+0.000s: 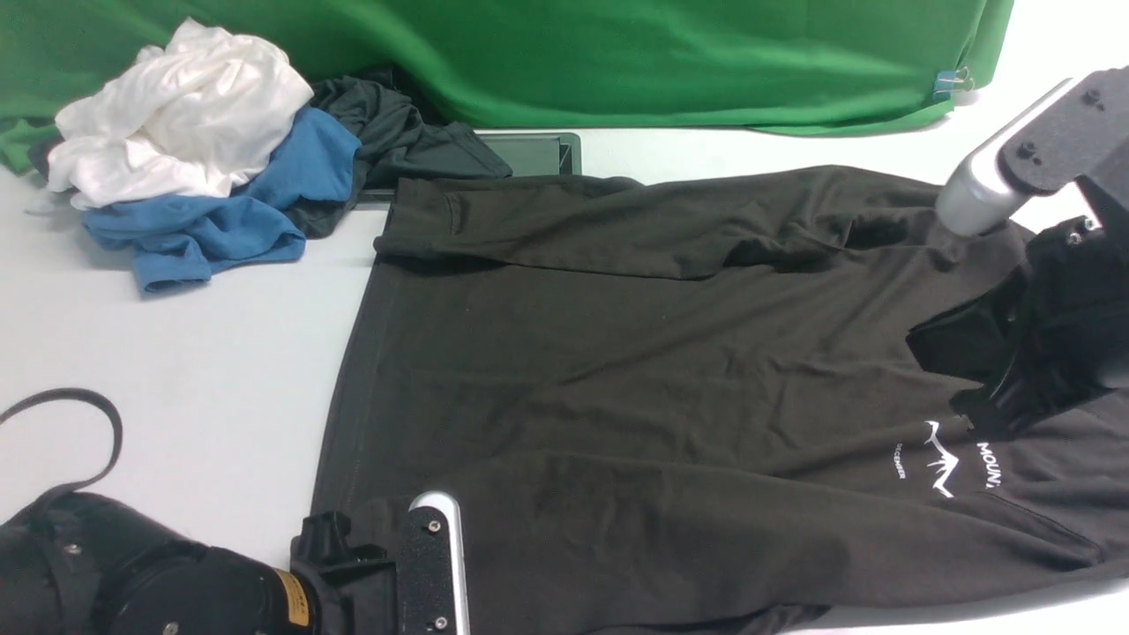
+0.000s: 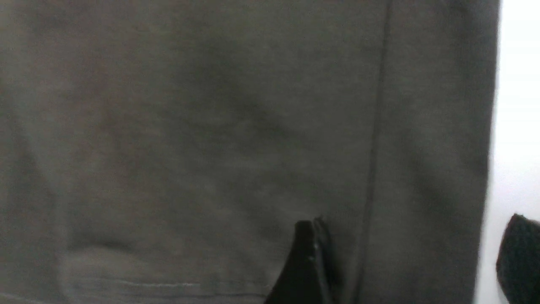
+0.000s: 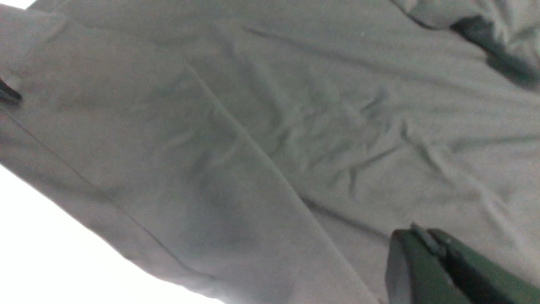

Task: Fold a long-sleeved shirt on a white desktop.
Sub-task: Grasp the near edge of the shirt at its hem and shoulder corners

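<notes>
While the long-sleeved shirt (image 1: 617,379) lies spread front-up across the middle and right of the white bench (image 1: 176,353), its straight hem (image 1: 340,414) faces the robot's left and the white chest logo (image 1: 942,459) sits far to the right. Both sleeves are folded inward. One runs along the far edge of the body with its cuff (image 1: 414,220) near the hem end, and the other lies along the near edge.

The left jaws stand wide at the near hem corner. In the left wrist view one finger (image 2: 310,257) is over the cloth inside the hem stitching and the other (image 2: 519,257) is out over bare bench beyond the edge. The right jaws are closed together, fingertips (image 3: 422,261) high over the chest just beside the logo. Whether any cloth is pinched between them I cannot tell.

Bare bench opens leftward from the hem as far as a black strap loop (image 1: 106,414). At the far left a white garment (image 1: 176,115), a blue garment (image 1: 220,212) and a dark garment (image 1: 397,132) are heaped against the green backdrop (image 1: 661,53). The cable hatch (image 1: 538,152) shows just beyond the far sleeve.
</notes>
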`<control>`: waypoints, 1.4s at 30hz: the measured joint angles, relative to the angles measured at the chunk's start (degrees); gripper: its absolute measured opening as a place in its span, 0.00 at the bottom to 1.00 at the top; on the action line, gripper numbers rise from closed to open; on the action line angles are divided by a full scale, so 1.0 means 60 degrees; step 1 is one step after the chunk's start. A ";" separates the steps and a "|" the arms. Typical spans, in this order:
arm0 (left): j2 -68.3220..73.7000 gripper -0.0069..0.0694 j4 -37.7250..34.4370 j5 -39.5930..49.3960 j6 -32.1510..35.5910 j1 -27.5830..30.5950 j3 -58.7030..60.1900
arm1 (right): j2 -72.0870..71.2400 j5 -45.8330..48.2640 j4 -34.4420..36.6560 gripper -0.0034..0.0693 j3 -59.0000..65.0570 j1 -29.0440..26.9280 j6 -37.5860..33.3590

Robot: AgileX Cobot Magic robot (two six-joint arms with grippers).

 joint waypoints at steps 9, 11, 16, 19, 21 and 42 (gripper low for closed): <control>0.0140 0.40 0.0185 -0.0151 -0.0252 -0.0011 -0.0025 | -0.0044 0.0208 -0.0047 0.10 0.0017 0.0003 0.0000; 0.0054 0.26 0.0277 0.0367 -0.0274 -0.0011 -0.0102 | -0.0052 0.0419 -0.0126 0.10 0.0017 0.0003 0.0094; -0.0398 0.12 0.0587 0.1338 -0.0405 -0.0011 -0.0425 | -0.0052 0.0789 -0.1387 0.13 0.0017 0.0003 0.1585; -0.0719 0.12 0.0610 0.1883 -0.0562 -0.0011 -0.0799 | -0.0052 0.1316 -0.2620 0.16 0.0072 0.0003 0.3016; -0.0855 0.12 0.0610 0.2110 -0.0646 -0.0011 -0.0936 | -0.0052 0.1581 -0.3043 0.19 0.0160 -0.0010 0.3557; -0.1385 0.12 0.0452 0.3176 -0.1760 -0.0011 -0.1513 | 0.0333 -0.1826 -0.0750 0.75 0.4531 -0.5445 0.6748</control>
